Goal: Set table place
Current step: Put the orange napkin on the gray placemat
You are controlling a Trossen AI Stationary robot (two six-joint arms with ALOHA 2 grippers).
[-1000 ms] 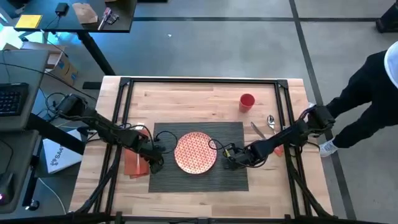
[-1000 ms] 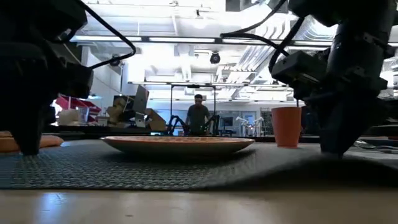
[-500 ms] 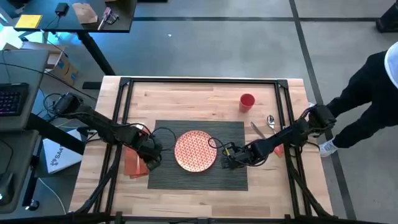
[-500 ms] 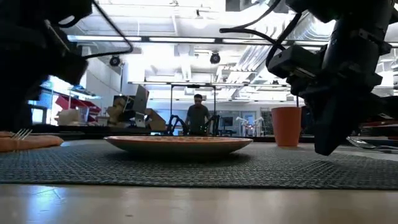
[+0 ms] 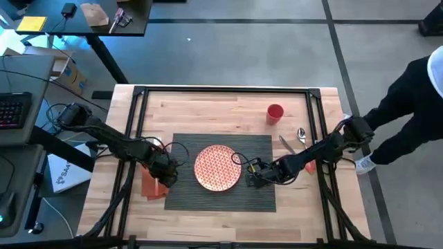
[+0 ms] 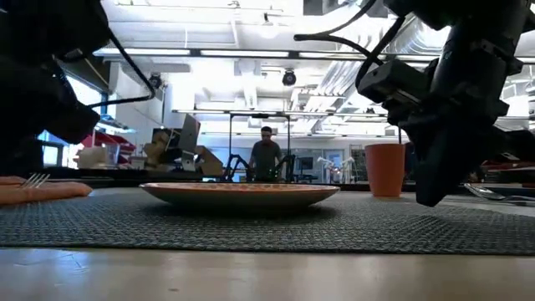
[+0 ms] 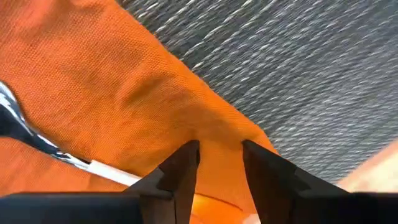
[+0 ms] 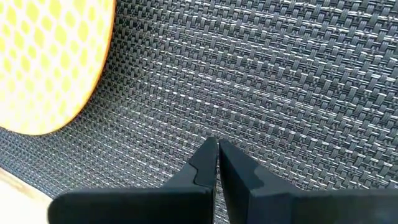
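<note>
Now your left gripper point(image 5: 165, 175), fingers slightly parted over the napkin point(image 5: 151, 184) at the mat's point(image 5: 221, 199) lower-left edge, is nearest the fork point(image 7: 37, 144) there, while the right gripper point(image 5: 250, 176), closed and empty, hovers right of the plate point(image 5: 218, 168).

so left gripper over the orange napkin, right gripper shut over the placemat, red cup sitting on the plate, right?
Not the cup. The high view shows the red cup standing on bare table, apart from the plate. The left gripper over the orange napkin and right gripper over the placemat are correct.
</note>
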